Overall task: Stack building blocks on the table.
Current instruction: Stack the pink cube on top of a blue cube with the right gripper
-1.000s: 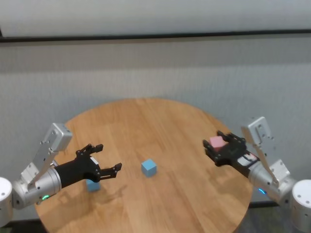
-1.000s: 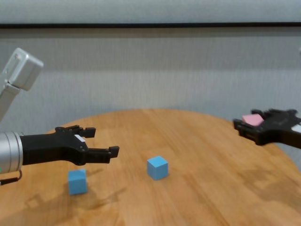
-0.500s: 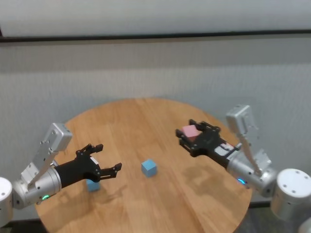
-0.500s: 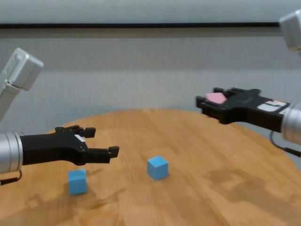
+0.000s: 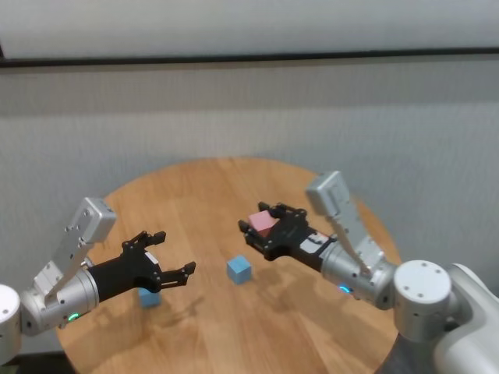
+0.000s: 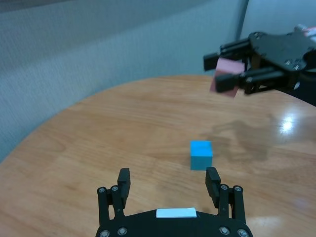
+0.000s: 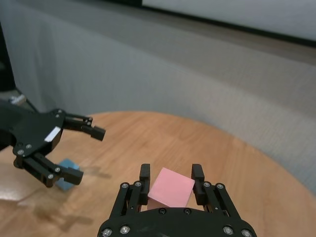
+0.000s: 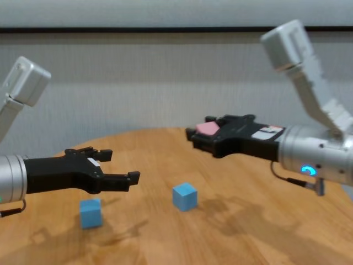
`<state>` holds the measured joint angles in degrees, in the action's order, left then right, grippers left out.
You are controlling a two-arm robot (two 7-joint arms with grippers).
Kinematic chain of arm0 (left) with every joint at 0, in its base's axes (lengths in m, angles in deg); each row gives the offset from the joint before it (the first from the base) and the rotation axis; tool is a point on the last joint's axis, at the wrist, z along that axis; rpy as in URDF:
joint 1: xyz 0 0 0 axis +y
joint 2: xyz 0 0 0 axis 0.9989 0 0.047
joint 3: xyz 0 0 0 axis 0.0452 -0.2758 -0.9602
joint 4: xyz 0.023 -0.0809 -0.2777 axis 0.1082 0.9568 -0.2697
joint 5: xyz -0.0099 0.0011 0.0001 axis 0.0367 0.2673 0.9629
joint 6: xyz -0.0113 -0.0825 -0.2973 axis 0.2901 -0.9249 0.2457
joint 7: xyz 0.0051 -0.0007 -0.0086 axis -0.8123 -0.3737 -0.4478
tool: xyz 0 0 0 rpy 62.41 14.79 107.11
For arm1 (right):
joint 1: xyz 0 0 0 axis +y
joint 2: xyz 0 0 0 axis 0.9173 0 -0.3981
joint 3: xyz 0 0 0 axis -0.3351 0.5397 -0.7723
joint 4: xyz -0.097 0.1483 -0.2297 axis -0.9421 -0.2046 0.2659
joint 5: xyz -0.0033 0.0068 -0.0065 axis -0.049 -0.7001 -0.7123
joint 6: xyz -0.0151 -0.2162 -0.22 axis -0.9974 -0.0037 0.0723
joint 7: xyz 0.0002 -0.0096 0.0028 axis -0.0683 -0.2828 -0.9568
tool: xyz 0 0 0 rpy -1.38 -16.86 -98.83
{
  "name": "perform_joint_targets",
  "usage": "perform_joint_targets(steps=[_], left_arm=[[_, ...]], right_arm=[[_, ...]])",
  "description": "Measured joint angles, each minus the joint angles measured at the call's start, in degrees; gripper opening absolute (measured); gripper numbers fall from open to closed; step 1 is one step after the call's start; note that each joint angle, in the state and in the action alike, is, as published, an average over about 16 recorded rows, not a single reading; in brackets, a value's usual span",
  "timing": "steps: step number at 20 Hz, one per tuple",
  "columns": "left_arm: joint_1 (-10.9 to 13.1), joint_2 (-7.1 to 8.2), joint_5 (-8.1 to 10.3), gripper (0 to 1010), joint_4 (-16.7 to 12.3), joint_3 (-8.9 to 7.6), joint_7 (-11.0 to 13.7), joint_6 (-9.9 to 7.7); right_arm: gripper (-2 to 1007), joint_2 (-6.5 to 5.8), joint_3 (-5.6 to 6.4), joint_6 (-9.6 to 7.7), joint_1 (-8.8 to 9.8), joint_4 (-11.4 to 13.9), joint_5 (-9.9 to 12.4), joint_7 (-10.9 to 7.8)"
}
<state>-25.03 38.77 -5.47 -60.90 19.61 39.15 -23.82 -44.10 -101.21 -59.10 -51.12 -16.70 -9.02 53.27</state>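
Note:
My right gripper point(image 5: 263, 230) is shut on the pale pink block point(image 5: 261, 223) and holds it in the air just above and to the right of a light blue block point(image 5: 239, 269) on the round wooden table point(image 5: 312, 319). The pink block also shows in the chest view point(image 8: 207, 128), the right wrist view point(image 7: 171, 188) and the left wrist view point(image 6: 228, 81). My left gripper point(image 5: 165, 257) is open and empty, hovering over the second light blue block point(image 5: 148, 298) at the table's left. Both blue blocks show in the chest view point(image 8: 185, 196) point(image 8: 90, 213).
A grey wall point(image 5: 249, 117) stands behind the table. The table's far half point(image 5: 226, 187) holds nothing. The right arm's silver forearm point(image 8: 317, 154) reaches in over the table's right side.
My right gripper has carried the pink block leftward from the table's right edge to near the middle blue block. The left arm has not moved.

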Motion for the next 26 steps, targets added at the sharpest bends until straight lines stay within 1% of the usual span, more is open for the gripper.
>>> perform_joint_targets(steps=[4, 8, 13, 16, 18, 20, 22, 26], left_arm=[[0.0, 0.0, 0.0, 1003, 0.0, 0.0, 0.0, 0.0], [0.0, 0.0, 0.0, 1003, 0.0, 0.0, 0.0, 0.0], [0.0, 0.0, 0.0, 1002, 0.0, 0.0, 0.0, 0.0], [0.0, 0.0, 0.0, 1003, 0.0, 0.0, 0.0, 0.0], [0.0, 0.0, 0.0, 1003, 0.0, 0.0, 0.0, 0.0], [0.0, 0.0, 0.0, 1003, 0.0, 0.0, 0.0, 0.0], [0.0, 0.0, 0.0, 1002, 0.0, 0.0, 0.0, 0.0], [0.0, 0.0, 0.0, 1003, 0.0, 0.0, 0.0, 0.0]], right_arm=[[490, 1.23, -2.09, -0.79, -1.72, -2.7, -1.7, 0.72], [490, 2.35, -3.65, -1.68, -2.64, -4.4, -3.3, 1.76], [490, 3.64, -4.73, -2.55, -2.7, -5.3, -4.8, 3.05], [490, 4.3, -4.98, -2.38, -2.52, -5.8, -5.5, 3.54], [490, 4.7, -5.02, -1.82, -2.45, -6.2, -5.8, 3.64], [490, 5.03, -4.95, -0.84, -2.47, -6.9, -5.9, 3.57], [490, 5.35, -4.79, 0.55, -2.64, -7.9, -5.9, 3.27], [490, 5.76, -4.4, 3.93, -3.42, -10.5, -5.6, 2.13]])
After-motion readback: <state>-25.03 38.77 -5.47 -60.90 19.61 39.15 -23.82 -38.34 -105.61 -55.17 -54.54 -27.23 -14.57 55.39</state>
